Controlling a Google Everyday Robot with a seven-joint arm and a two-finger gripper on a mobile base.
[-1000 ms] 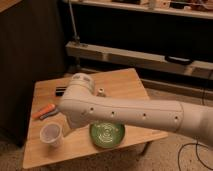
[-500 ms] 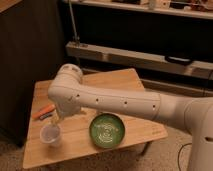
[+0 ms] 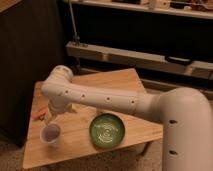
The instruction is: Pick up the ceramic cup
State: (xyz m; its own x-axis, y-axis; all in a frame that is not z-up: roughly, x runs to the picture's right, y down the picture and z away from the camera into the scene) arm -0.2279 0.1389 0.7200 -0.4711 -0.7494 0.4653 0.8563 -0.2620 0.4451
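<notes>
The ceramic cup [image 3: 51, 134] is a small pale handleless cup with a wide round rim. It stands upright near the front left of the wooden table [image 3: 125, 82]. My white arm reaches in from the right across the table and bends down at its left end. The gripper [image 3: 53, 117] hangs just above and slightly behind the cup, close to its rim. It is partly hidden by the wrist.
A round green patterned dish [image 3: 107, 131] sits to the right of the cup near the table's front edge. A small orange object [image 3: 38, 113] lies at the left edge, behind the cup. A dark cabinet stands to the left and shelving behind.
The arm has swung left and lowered, bringing the gripper down over the cup. The green dish, partly covered before, now shows fully.
</notes>
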